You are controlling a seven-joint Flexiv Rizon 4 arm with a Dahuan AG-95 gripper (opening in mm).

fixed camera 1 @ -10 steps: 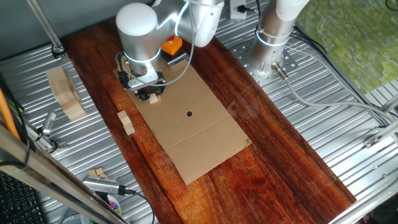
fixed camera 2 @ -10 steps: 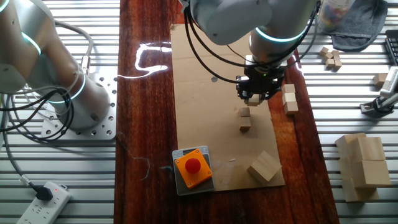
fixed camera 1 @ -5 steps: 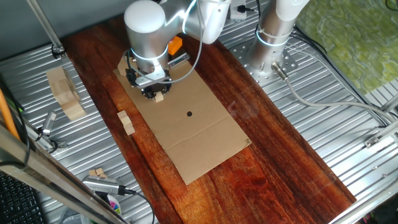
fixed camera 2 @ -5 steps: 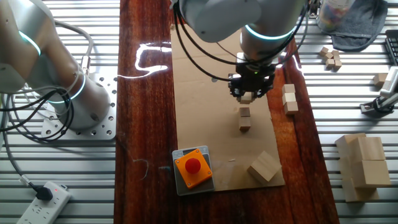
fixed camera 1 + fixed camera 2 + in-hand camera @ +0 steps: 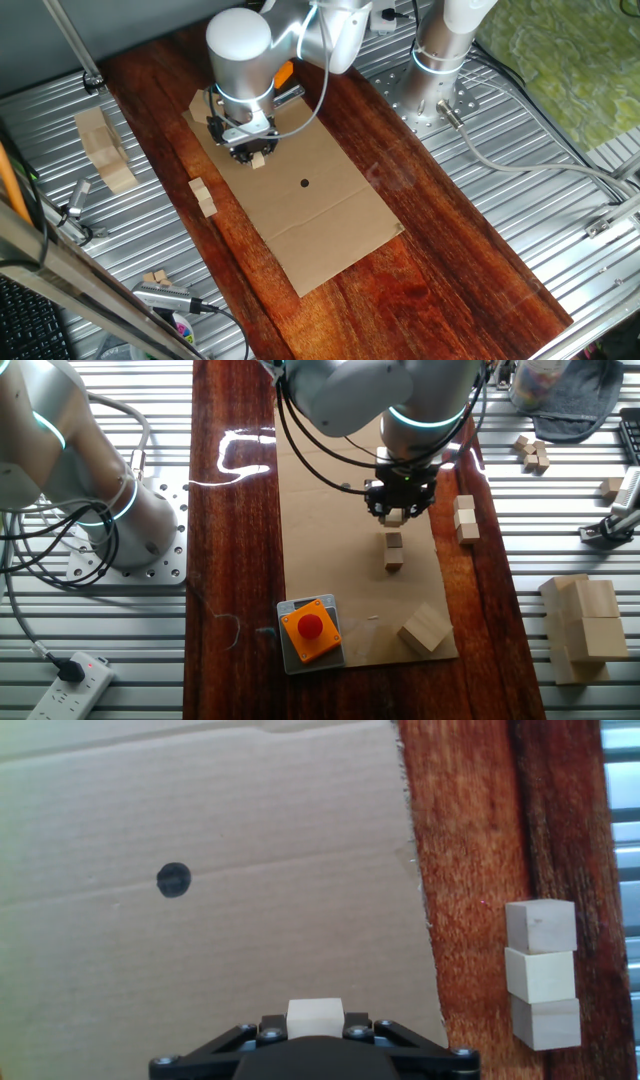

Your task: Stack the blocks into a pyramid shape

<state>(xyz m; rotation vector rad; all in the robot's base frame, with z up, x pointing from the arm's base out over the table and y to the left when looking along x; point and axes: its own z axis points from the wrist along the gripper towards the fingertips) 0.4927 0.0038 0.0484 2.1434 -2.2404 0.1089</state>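
My gripper is shut on one small pale block, which shows between the black fingers low in the hand view. It hangs over the brown cardboard sheet. Just beyond it, in the other fixed view, two more blocks lie touching in a short line on the cardboard. A row of three blocks lies on the dark wood beside the cardboard's edge, and appears in one fixed view as a row. From that camera my gripper is near the sheet's far end.
A larger faceted wood chunk and an orange button box sit at one end of the cardboard. Big wooden slabs and loose small blocks lie on the metal bench. A black dot marks the cardboard.
The gripper has shifted a little across the cardboard with the block still held, toward the sheet's middle line. The other blocks have not moved.
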